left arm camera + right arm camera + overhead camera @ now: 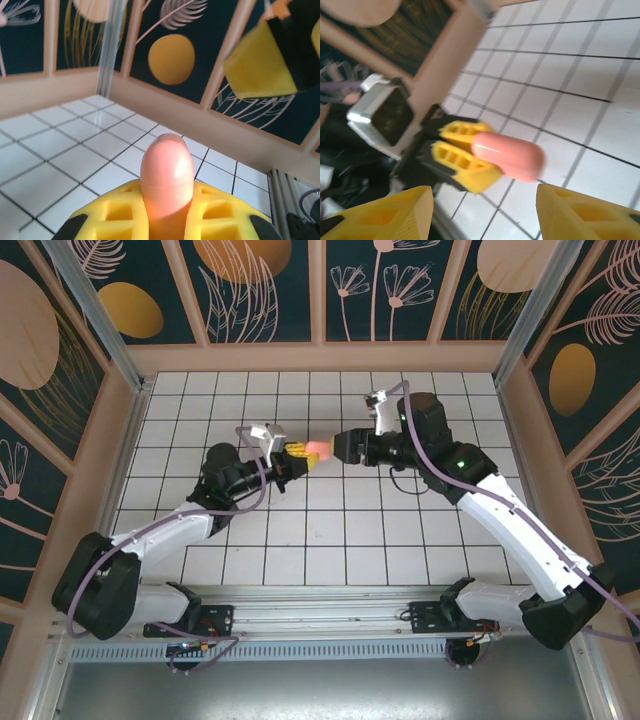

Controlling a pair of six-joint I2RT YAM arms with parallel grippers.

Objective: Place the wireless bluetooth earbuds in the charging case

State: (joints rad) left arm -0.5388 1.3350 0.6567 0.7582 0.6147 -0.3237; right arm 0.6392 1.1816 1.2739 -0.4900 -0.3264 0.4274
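The left gripper (297,454) is clamped tight on the salmon-pink charging case (318,449), holding it in the air above the middle of the tiled table (400,540), rounded end outward. The right gripper (341,446) faces it, jaws about half spread and empty, tips just beside that end. To grip well, it likely needs the case centred between its pads before closing squarely

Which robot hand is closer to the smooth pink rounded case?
Left. The left gripper is shut on the smooth salmon-pink rounded case, pinching it between yellow fingers. The right gripper faces it, jaws open, not touching.
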